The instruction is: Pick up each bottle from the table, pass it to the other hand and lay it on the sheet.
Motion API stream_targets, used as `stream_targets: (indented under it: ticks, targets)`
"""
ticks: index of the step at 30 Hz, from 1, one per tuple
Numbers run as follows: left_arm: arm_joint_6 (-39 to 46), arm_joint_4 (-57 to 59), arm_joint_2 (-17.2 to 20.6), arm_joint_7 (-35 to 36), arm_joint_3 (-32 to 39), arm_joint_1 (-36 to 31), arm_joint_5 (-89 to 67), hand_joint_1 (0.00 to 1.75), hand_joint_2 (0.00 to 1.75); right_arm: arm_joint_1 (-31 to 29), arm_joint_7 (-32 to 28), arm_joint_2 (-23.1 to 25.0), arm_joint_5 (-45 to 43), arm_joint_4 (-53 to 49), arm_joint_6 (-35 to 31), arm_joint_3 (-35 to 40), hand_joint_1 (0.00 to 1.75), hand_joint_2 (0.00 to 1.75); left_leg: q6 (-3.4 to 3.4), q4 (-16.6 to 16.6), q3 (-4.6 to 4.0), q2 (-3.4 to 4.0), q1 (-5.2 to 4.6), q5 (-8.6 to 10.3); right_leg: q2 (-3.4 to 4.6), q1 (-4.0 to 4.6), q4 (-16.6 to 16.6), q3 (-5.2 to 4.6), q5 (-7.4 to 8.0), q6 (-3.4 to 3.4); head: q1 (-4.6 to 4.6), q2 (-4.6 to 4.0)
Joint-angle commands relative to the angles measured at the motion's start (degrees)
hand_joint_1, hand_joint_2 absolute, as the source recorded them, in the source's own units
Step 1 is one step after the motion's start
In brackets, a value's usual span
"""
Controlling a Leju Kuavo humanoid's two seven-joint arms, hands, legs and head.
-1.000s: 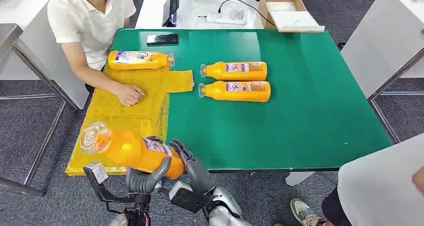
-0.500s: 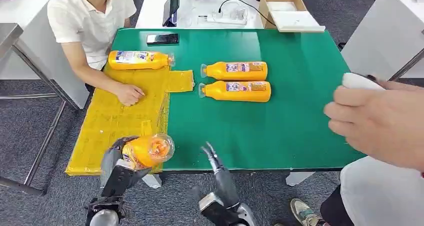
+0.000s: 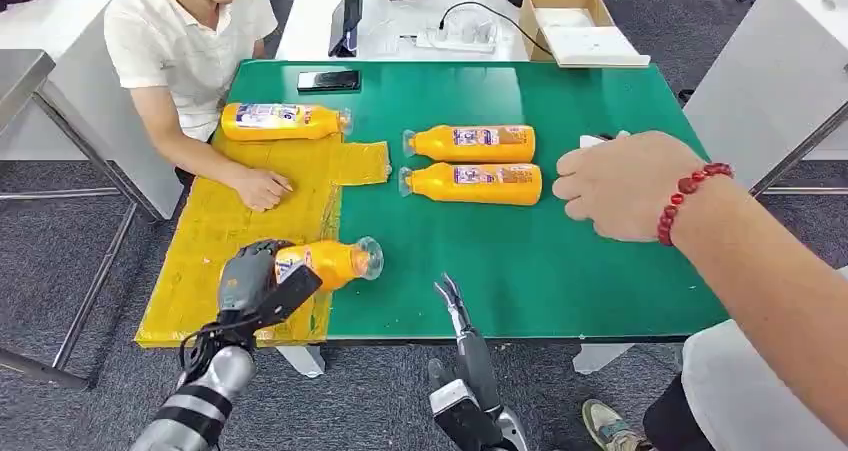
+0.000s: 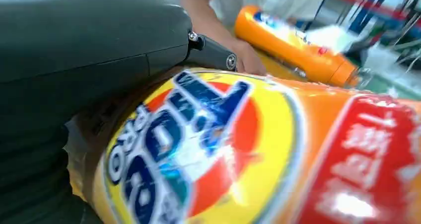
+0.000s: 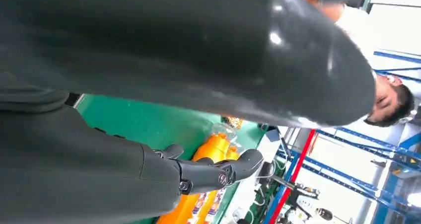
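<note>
Seated person [image 3: 195, 41] in a white shirt at the table's far left corner; one hand [image 3: 262, 187] rests flat on the yellow sheet [image 3: 215, 233], which covers the left part of the green table [image 3: 600, 261] and overhangs its near edge.

Left hand [image 3: 258, 279] grips a bottle [image 3: 330, 262] by its base end, fingers wrapped round the body; bottle lies roughly level over the sheet's near right part, clear cap end toward the green; whether it touches the sheet cannot be told. In the left wrist view its label [image 4: 198, 149] sits close against the dark palm [image 4: 89, 40], blurred.

Bottle 2 [image 3: 283, 121] lies on its side at the sheet's far edge, cap pointing right.

Black phone [image 3: 328, 79] on the green near the far edge.

Right hand [image 3: 452, 303] at the near table edge, right of the held bottle; holds nothing, fingers apart and pointing toward the table's middle; the right wrist view shows a finger [image 5: 213, 172] stretched out over the green.

2 more bottles [image 3: 470, 142] [image 3: 472, 182] lie side by side on the green at table centre, caps left, bodies just beside each other.

Another person's hand [image 3: 625, 183] with a red bead bracelet [image 3: 690, 199] reaches in from the right above the table, near the 2 bottles' base ends; something white pokes past its fingers, too hidden to name.

Beyond the table: open cardboard box [image 3: 575, 23], power strip [image 3: 455, 37].
</note>
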Motion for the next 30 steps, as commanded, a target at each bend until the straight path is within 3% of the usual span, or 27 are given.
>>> stream_targets:
  ticks: [1, 4, 11, 13, 15, 16, 18, 19, 22, 23, 24, 30]
  targets:
    - [-3.0, 29.0, 0.5, 0.1, 3.6, -12.4, 2.7, 1.75, 1.75, -2.4, -0.7, -0.1, -1.0, 7.4, 0.6, 0.0, 0.0, 0.0, -0.09, -0.1, 0.25, 0.16, 0.01, 0.02, 0.12, 0.02, -0.1, 0.23, 0.06, -0.1, 0.0, 0.0]
    - [-8.3, 31.4, 0.5, 0.5, 5.2, -13.0, 5.1, 1.75, 1.75, -2.7, -0.9, 0.3, -3.2, 8.5, 0.8, -0.2, 0.0, 0.0, -0.14, -0.1, 0.36, 0.09, 0.0, 0.07, 0.06, 0.02, -0.1, 0.32, 0.1, -0.18, 0.0, 0.0]
    - [-13.3, 34.9, 2.3, 5.6, -0.3, -15.7, -1.1, 1.75, 1.75, -4.2, -0.8, 0.0, -3.5, 11.2, 1.5, 1.0, 0.0, 0.0, -0.24, -0.2, 0.66, 0.37, 0.03, 0.11, 0.32, 0.05, -0.1, 0.53, 0.22, -0.29, 0.0, 0.0]
    - [-14.0, 34.9, 2.4, 6.6, -2.0, -15.8, -2.9, 1.61, 1.75, -4.4, -0.7, 0.1, -3.6, 11.6, 1.7, 0.9, 0.0, 0.0, -0.27, -0.2, 0.71, 0.55, 0.02, 0.11, 0.42, 0.04, -0.1, 0.51, 0.29, -0.35, 0.0, -0.02]
    - [-13.0, 34.7, 2.2, 9.0, -6.1, -16.3, -7.7, 1.61, 1.75, -4.6, -0.7, 0.2, -3.6, 12.2, 1.8, 0.6, 0.0, 0.0, -0.26, -0.2, 0.83, 0.55, 0.01, 0.07, 0.45, 0.03, 0.0, 0.59, 0.23, -0.35, 0.0, 0.0]
    - [-13.0, 34.6, 2.0, 9.3, -6.2, -16.4, -7.8, 1.48, 1.75, -4.5, -0.7, 0.2, -3.6, 12.2, 1.8, 0.6, 0.0, 0.0, -0.26, -0.2, 0.83, 0.55, 0.0, 0.04, 0.41, 0.01, 0.1, 0.6, 0.2, -0.34, 0.0, 0.0]
    - [-11.9, 34.2, 1.7, 10.7, -8.4, -16.6, -10.4, 0.7, 1.75, -4.4, -0.7, 0.3, -3.6, 12.0, 1.7, 0.3, 0.0, 0.0, -0.29, -0.2, 0.89, 0.72, 0.01, 0.01, 0.55, 0.02, 0.1, 0.59, 0.22, -0.37, 0.0, -0.02]
    - [-10.4, 33.9, 1.2, 12.7, -12.0, -17.1, -14.7, 0.7, 1.75, -4.0, -0.5, 0.5, -3.6, 11.7, 1.2, -0.5, 0.0, 0.0, -0.33, -0.2, 0.82, 0.84, 0.05, 0.03, 0.66, 0.06, 0.0, 0.49, 0.3, -0.44, 0.0, 0.0]
    - [-10.7, 33.7, 0.8, 13.1, -11.9, -17.3, -14.9, 0.7, 1.75, -3.9, -0.5, 0.5, -3.6, 11.5, 1.2, -0.7, 0.0, 0.0, -0.36, -0.1, 0.86, 0.84, 0.06, -0.05, 0.71, 0.07, 0.1, 0.47, 0.21, -0.43, 0.0, 0.0]
    - [-10.1, 33.4, 0.6, 13.7, -12.6, -17.3, -15.9, 0.14, 1.75, -3.7, -0.4, 0.5, -3.4, 11.3, 1.0, -0.9, 0.0, 0.0, -0.43, -0.2, 0.8, 0.9, 0.09, -0.02, 0.73, 0.12, 0.0, 0.38, 0.27, -0.48, -0.02, -0.02]
    - [-10.1, 33.4, 0.6, 13.7, -12.6, -17.3, -15.9, 0.0, 1.75, -3.7, -0.4, 0.5, -3.4, 11.3, 1.0, -0.9, 0.0, 0.0, -0.45, -0.2, 0.76, 0.89, 0.11, -0.04, 0.72, 0.14, 0.1, 0.34, 0.27, -0.48, 0.02, 0.0]
    - [-10.4, 30.9, -1.6, 10.1, -11.5, -16.3, -15.1, 0.0, 1.75, -3.7, -0.4, 0.9, -2.3, 12.8, 0.3, -2.9, 0.0, 0.0, -0.43, -0.2, 0.73, 0.64, 0.19, 0.03, 0.52, 0.17, 0.0, 0.43, 0.23, -0.51, 0.0, 0.0]
